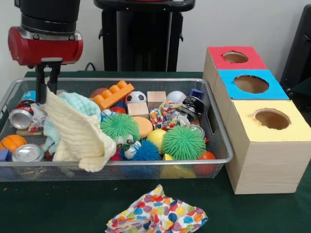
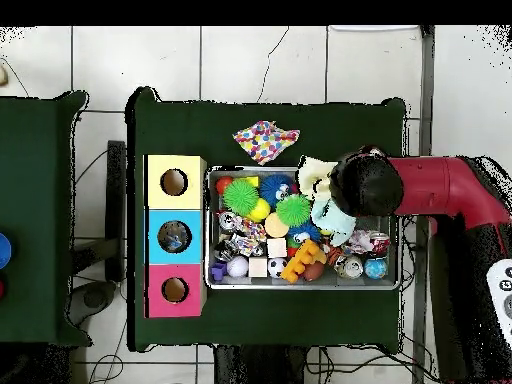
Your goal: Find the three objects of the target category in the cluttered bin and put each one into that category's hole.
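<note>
My gripper (image 1: 46, 92) hangs over the left end of the wire bin (image 1: 146, 162), shut on a corner of a cream knitted cloth (image 1: 77, 133). The cloth droops from the fingers over the bin's front rim. A light blue cloth (image 1: 75, 103) lies just behind it. A polka-dot cloth (image 1: 158, 216) lies crumpled on the green table in front of the bin. In the overhead view the arm's head (image 2: 365, 182) hides the gripper; the cream cloth (image 2: 314, 174) and the blue cloth (image 2: 330, 213) show beside it, and the polka-dot cloth (image 2: 265, 140) sits outside the bin.
Three boxes with round holes stand right of the bin: red (image 1: 235, 57), blue (image 1: 251, 84), yellow (image 1: 272, 119). The bin holds green spiky balls (image 1: 183, 143), crushed cans (image 1: 27, 153), an orange brick (image 1: 112, 94), wooden blocks, sports balls and a knotted rope.
</note>
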`<action>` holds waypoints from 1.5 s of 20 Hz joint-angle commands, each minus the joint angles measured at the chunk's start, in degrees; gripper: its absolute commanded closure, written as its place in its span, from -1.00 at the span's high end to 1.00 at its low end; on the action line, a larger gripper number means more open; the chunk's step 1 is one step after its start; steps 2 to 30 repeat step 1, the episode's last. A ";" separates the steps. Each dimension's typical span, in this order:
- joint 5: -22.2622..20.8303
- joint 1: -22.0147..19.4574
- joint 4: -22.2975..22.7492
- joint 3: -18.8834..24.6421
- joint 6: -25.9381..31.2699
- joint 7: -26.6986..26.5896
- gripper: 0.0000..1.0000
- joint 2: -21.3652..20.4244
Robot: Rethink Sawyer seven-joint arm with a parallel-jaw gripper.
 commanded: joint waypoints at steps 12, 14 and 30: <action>9.84 -12.94 9.70 12.90 -7.72 -8.00 -1.00 3.96; 9.84 -12.94 9.70 12.90 -7.72 -8.00 -1.00 3.96; 9.84 -12.94 9.70 12.90 -7.72 -8.00 -1.00 3.96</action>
